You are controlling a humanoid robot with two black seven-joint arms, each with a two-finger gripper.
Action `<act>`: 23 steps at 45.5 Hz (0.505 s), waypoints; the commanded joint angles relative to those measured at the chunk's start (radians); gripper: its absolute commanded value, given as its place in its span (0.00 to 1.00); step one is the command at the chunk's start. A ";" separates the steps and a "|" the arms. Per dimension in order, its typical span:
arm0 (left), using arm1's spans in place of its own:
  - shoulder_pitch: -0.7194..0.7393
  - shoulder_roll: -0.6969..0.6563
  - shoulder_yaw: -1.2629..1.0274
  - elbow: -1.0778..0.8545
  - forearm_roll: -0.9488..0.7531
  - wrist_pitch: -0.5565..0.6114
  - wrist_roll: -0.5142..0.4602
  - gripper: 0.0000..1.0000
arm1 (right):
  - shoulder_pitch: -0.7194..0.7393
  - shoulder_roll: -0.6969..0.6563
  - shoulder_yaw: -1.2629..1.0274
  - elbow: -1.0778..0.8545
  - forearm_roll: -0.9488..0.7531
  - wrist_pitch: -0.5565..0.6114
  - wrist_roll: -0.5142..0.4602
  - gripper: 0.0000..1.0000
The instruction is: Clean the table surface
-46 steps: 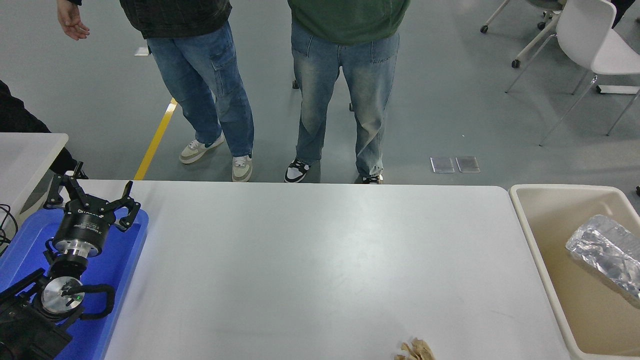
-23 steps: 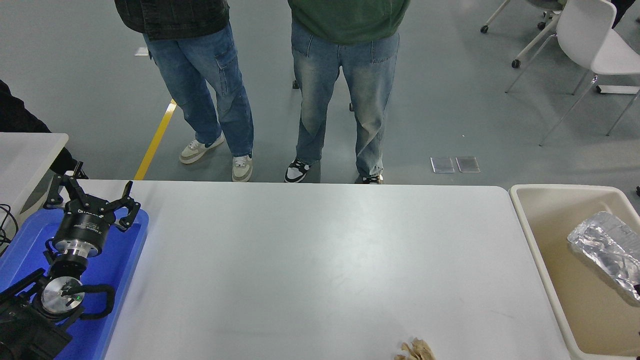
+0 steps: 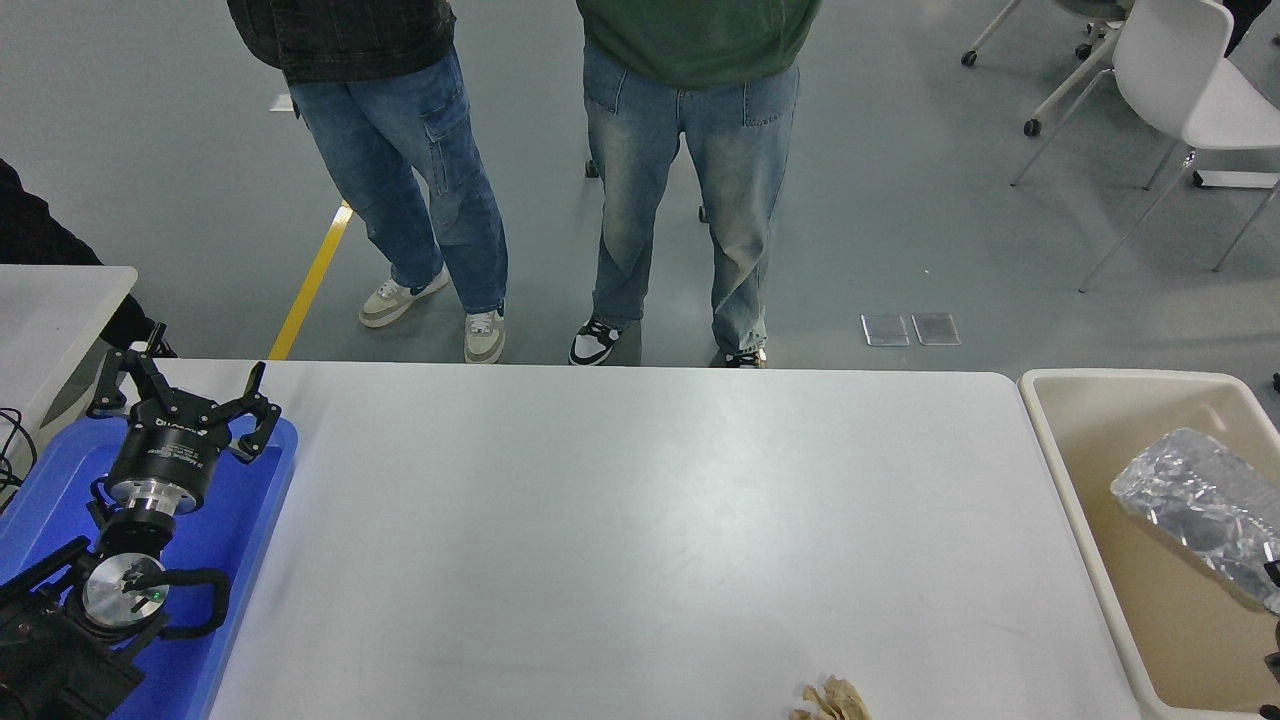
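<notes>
- The left gripper (image 3: 178, 392) has its jaws spread wide with nothing between them, pointing away from the camera; it hangs over the blue tray (image 3: 245, 520) that lies at the left end of the table surface (image 3: 640, 520).
- Only a dark sliver of the right gripper (image 3: 1274, 575) shows at the picture's right edge, past the right end of the surface, so how its jaws stand cannot be told.
- A crumpled piece of silver foil (image 3: 1195, 500) sits just beside that sliver, tilted inside the beige bin (image 3: 1075, 480), which stands right against the right end of the surface.
- The surface fills the middle of the view; its long axis runs left to right, with its far long edge towards the two people.
- A small crumpled brown scrap (image 3: 832, 700) lies on the near edge of the surface, right of its middle, well apart from the tray.
- Two people in jeans (image 3: 690, 200) stand on the grey floor just beyond the far edge.
- A white chair (image 3: 1185, 85) stands well beyond the far right corner.
- A small white table (image 3: 55, 310) sits off the far left corner.
</notes>
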 commanded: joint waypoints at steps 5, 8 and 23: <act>0.000 0.000 0.000 0.000 0.000 0.000 0.000 1.00 | 0.001 -0.010 -0.005 0.000 0.001 -0.014 0.000 0.99; 0.000 0.000 0.000 0.000 0.000 0.000 0.001 1.00 | 0.001 -0.013 -0.007 0.002 0.001 -0.014 0.001 0.99; 0.000 0.000 0.000 0.000 0.000 0.000 0.001 1.00 | 0.001 -0.030 -0.005 0.002 -0.001 -0.006 0.000 0.99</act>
